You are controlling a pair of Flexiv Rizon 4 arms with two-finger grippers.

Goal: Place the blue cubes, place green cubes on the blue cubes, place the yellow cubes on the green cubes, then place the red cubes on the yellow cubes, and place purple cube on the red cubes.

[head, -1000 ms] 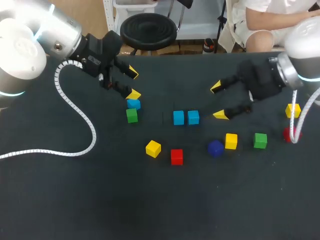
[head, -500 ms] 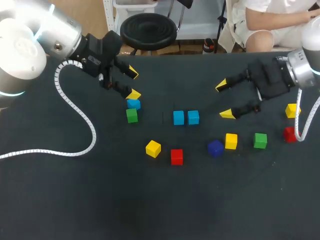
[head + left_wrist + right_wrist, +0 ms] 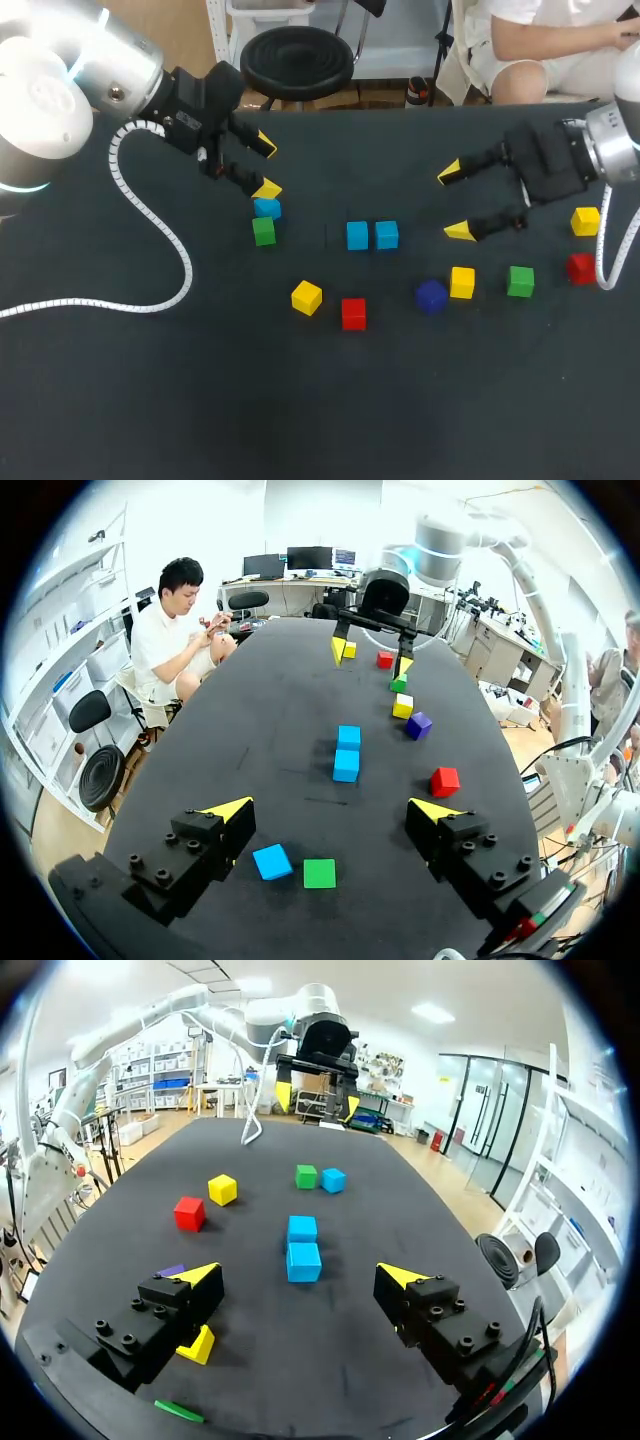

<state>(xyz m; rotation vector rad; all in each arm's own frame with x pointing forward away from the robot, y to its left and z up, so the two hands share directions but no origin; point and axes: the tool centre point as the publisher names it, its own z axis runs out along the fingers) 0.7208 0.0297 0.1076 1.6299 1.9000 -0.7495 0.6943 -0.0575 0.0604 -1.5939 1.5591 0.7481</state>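
My right claw has drawn back; it and my left claw gape wide, empty. Around them: three blue cubes, two green cubes, three yellow cubes, two red cubes, one purple cube.

Right hand has drawn back toward its own side of the tabletop, farther from the paired blue cubes; red cube beside its cable now shows more fully.

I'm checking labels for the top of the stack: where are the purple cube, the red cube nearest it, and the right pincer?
purple cube point(image 3: 431, 296), head view, middle of its top face.
red cube point(image 3: 353, 313), head view, middle of its top face.
right pincer point(image 3: 454, 202), head view, midway between its yellow tips.
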